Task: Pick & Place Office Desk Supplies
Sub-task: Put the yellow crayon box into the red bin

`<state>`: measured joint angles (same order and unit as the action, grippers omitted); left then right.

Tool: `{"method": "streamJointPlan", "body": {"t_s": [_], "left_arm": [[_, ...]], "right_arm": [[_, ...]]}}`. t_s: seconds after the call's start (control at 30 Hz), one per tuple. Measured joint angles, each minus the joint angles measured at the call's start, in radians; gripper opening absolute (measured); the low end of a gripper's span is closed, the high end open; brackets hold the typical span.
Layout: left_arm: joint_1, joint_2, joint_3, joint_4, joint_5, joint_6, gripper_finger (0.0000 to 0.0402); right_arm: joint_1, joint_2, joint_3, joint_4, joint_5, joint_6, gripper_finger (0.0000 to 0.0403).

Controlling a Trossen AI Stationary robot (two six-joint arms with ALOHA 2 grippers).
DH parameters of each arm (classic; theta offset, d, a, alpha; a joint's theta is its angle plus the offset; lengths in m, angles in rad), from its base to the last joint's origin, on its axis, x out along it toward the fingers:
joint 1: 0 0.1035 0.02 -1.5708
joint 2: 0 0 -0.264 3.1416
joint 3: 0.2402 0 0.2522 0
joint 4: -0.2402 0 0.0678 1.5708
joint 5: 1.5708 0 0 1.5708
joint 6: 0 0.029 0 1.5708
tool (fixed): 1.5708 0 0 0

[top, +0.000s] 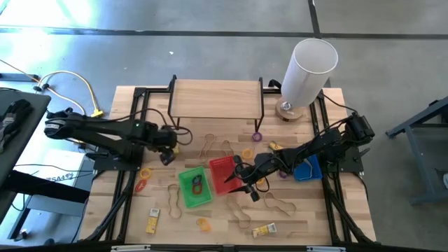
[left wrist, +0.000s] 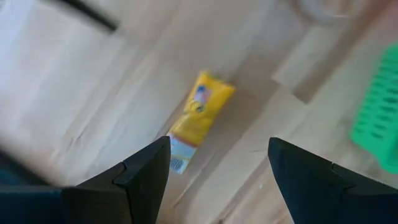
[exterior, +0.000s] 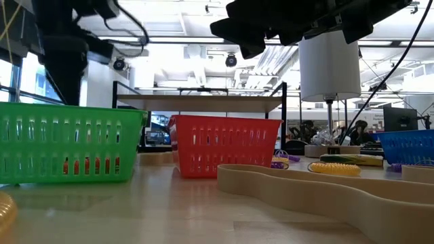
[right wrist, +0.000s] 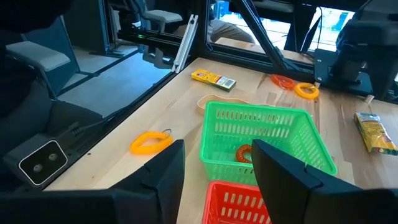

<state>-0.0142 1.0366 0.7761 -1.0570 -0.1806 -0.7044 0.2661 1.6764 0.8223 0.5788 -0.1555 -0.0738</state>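
My left gripper (top: 166,157) hangs open over the wood table, left of the green basket (top: 194,187), fingers pointing down. Below it, apart from the fingers (left wrist: 146,168), a yellow-white packet (left wrist: 198,118) lies flat on the boards. My right gripper (right wrist: 217,144) stands open, with nothing between its fingers, above the red basket (top: 224,173). An orange ring (right wrist: 244,152) lies in the green basket. Loose on the table are tan rubber bands (top: 217,147), a purple ring (top: 257,136), an orange ring (top: 247,152), a yellow ring (top: 145,173), a red ring (top: 141,186) and two more packets (top: 152,220) (top: 264,229).
A blue basket (top: 306,169) sits under the right arm. A tall white cylinder (top: 308,70) stands at the far right beside a low wooden shelf (top: 217,98). A black frame (top: 129,175) runs along the table's sides. A large tan band (exterior: 305,186) lies near the front.
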Motion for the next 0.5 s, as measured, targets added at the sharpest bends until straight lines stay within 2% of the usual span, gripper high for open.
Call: {"method": "streamJointPlan", "body": {"t_s": [0.2,0.33,0.5], "left_arm": [[0.065,0.035,0.000,0.001,-0.003,-0.048,0.0262],[0.064,0.072,0.000,0.002,-0.010,-0.051,0.0262],[0.050,0.158,-0.003,0.005,-0.025,0.052,0.0262]], "right_arm": [[0.000,0.000,0.000,0.000,-0.003,0.002,0.0174],[0.000,0.000,0.000,0.000,-0.003,0.002,0.0174],[0.000,0.000,0.000,-0.001,-0.003,0.002,0.0174]]}}
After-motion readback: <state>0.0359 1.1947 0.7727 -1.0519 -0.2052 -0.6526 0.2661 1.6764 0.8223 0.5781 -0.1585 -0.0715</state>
